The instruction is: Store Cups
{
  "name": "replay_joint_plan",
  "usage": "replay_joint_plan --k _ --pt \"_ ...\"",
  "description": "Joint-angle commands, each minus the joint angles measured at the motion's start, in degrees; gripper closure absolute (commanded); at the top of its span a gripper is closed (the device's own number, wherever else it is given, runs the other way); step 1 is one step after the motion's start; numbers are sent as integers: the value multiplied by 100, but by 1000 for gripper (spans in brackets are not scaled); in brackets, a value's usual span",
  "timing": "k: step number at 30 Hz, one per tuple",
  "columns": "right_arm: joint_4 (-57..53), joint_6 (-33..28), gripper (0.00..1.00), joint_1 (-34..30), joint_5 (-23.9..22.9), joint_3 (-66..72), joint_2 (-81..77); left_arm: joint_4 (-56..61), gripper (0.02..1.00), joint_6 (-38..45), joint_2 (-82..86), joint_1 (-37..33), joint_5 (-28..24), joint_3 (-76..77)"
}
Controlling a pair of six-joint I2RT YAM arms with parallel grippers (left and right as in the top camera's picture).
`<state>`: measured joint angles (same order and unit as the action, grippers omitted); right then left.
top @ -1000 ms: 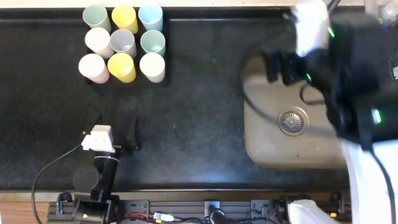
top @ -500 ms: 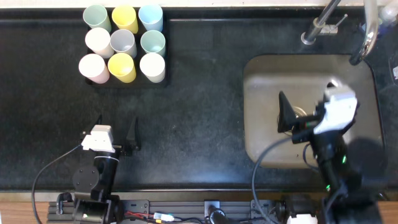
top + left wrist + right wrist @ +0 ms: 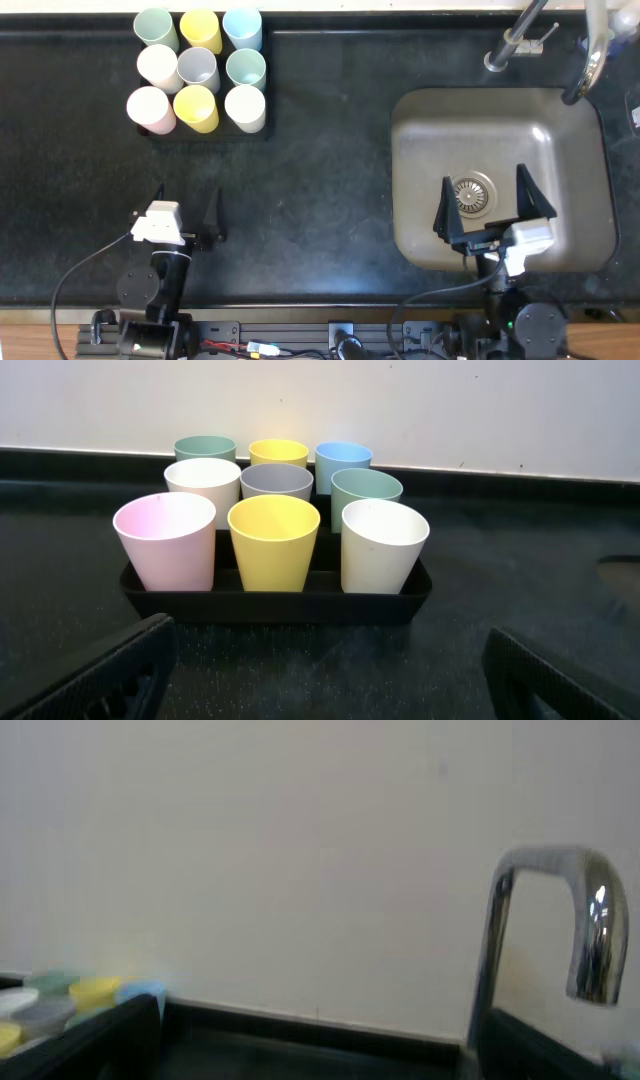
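Note:
Several pastel cups (image 3: 197, 70) stand upright in a black tray (image 3: 266, 133) at the counter's far left; in the left wrist view the cups (image 3: 274, 540) fill the tray (image 3: 270, 606) in rows of pink, yellow, white, grey, green and blue. My left gripper (image 3: 188, 213) hovers near the front edge, well short of the tray, open and holding nothing (image 3: 320, 665). Over the front part of the sink hovers my right gripper (image 3: 482, 205), open and holding nothing (image 3: 310, 1035).
A steel sink (image 3: 420, 140) with a round drain (image 3: 473, 195) takes up the right side of the black counter (image 3: 320, 180). A tap (image 3: 522, 35) stands behind it, its chrome spout (image 3: 590, 920) facing away from a white wall. Cables run along the front edge.
The right arm has swung slightly down from high over the sink's back and pulled toward its base; its gripper now hovers over the sink's front. Left arm and cups are unmoved.

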<state>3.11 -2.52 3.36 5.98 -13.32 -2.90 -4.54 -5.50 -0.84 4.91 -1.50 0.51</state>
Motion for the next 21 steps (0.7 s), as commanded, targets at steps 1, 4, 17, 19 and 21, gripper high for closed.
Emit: replay_joint_plan --k 1,4,17,19,21 --pt "516 146 3 -39 -37 619 273 -28 20 120 68 48 11 -7" --pt "619 144 5 -37 -122 911 271 -28 18 120 68 48 11 -7" --pt "26 125 3 -35 -417 1307 271 -28 18 120 68 48 11 -7" --pt "-332 127 5 -35 -413 1307 271 -28 20 120 68 48 11 -7" --pt "-796 133 3 -35 -413 1305 271 -28 18 120 68 48 11 -7"
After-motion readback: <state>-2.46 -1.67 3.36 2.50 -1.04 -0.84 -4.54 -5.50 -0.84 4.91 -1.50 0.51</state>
